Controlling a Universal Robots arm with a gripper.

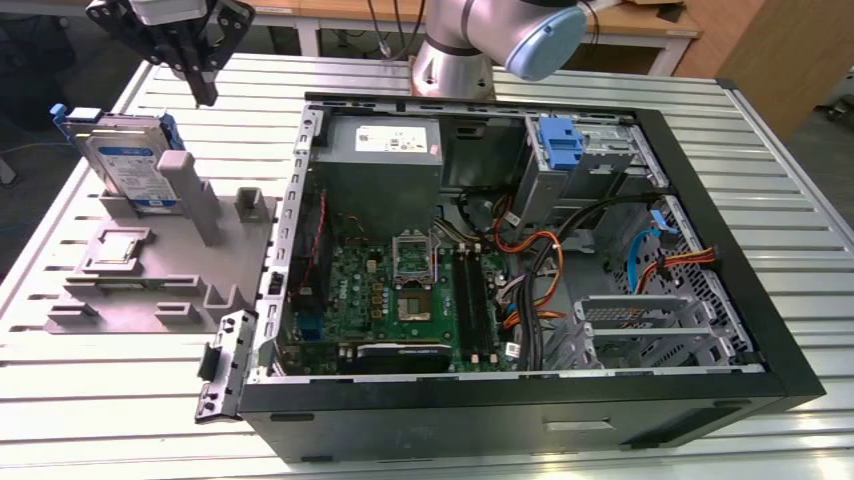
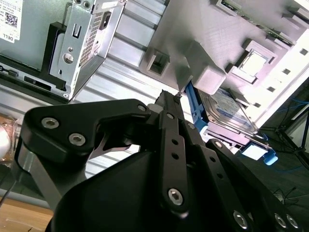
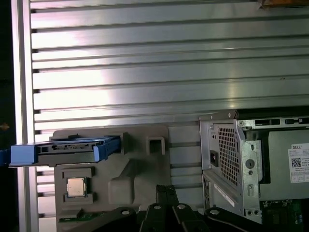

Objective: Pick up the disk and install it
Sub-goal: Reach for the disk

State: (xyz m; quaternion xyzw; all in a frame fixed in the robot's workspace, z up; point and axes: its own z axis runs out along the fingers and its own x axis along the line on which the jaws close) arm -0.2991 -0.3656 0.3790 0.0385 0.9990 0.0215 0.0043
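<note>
Nearest in the exterior view, the black computer case (image 1: 534, 405) lay on its side with its panel off on the ribbed metal tabletop (image 1: 107, 410), its green circuit board (image 1: 400, 290) facing up and a tangle of orange and black cables (image 1: 534, 270) beside it. Deeper in the case sat the grey power supply (image 1: 387, 140) and, toward the exterior view's right of it, a tall blue bracket (image 1: 561, 140) in the drive bay. To the exterior view's left of the case, a grey moulded holder (image 1: 147, 275) rested on the tabletop, with a small square silver chip (image 1: 120, 245) seated in a pocket on it. Behind the chip, the disk (image 1: 127, 160) stood upright on edge in a slot of the holder, its white-and-blue label facing forward and its blue rails at the sides; in the first wrist view the disk (image 3: 72, 147) showed edge-on just beyond the chip (image 3: 76, 187). Farther back, the claw (image 1: 206, 92) hung above the tabletop, just past the disk's top edge and toward the exterior view's right, apart from it. Its black fingers were closed tip to tip, as both wrist views showed (image 2: 170, 96) (image 3: 166, 191), and they gripped nothing. Farthest off, the base of the arm (image 1: 454, 60) stood behind the case.
</note>
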